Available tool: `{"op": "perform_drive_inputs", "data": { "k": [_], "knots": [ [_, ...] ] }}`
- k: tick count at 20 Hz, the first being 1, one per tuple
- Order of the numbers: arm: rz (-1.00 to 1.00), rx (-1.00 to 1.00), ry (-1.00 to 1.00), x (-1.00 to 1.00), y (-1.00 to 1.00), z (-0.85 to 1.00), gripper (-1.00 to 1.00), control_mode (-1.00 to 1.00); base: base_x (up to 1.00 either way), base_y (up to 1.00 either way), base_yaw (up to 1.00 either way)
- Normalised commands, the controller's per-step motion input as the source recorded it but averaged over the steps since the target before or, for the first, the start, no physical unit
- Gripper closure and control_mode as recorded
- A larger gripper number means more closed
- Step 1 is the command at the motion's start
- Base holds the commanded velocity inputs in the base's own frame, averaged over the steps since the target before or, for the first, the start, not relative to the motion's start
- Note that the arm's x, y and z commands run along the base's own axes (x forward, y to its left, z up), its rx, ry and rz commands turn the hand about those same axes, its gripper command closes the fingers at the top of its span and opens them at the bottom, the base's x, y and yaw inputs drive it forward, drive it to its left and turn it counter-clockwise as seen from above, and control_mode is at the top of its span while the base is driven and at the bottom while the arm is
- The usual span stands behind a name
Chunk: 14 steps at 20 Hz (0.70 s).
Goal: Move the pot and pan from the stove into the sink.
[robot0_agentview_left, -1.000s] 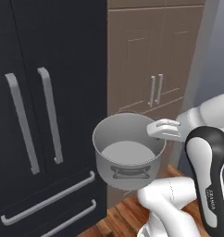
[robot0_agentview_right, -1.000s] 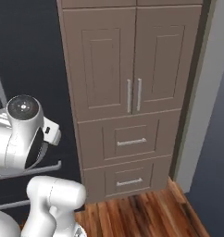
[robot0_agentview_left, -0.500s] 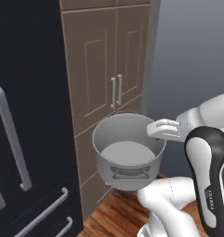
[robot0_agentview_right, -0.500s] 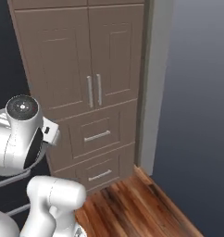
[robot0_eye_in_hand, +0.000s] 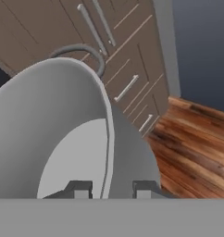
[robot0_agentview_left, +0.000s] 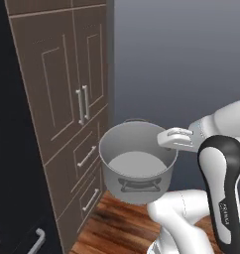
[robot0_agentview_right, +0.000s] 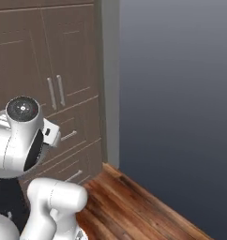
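Base views flank arm, share brown cabinet (robot0_agentview_left: 67, 104); hand view close on pot (robot0_eye_in_hand: 63, 134).

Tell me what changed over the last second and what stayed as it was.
The base turned: in both base views the dark refrigerator doors slid out to the left, the brown cabinets shifted left, and a plain grey wall came in on the right. That is camera motion, not the furniture moving. The gripper stays shut on the rim of the pot, carried upright above the wooden floor.

Rendered home kitchen, brown pantry cabinets (robot0_agentview_left: 67, 94), wooden floor (robot0_agentview_right: 148, 206), grey wall (robot0_agentview_right: 181, 93)
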Motion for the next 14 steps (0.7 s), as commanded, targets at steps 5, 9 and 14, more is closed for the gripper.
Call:
{"op": "perform_drive_inputs", "data": {
  "k": [5, 9, 14],
  "knots": [
    [0.0, 0.0, 0.0, 0.0, 0.0, 0.0, 1.0, 1.0, 0.0, -0.24, -0.47],
    [0.0, 0.0, 0.0, 0.0, 0.0, 0.0, 1.0, 1.0, 0.0, -0.25, -0.47],
    [0.0, 0.0, 0.0, 0.0, 0.0, 0.0, 1.0, 1.0, 0.0, -0.28, -0.45]
  ]
}}
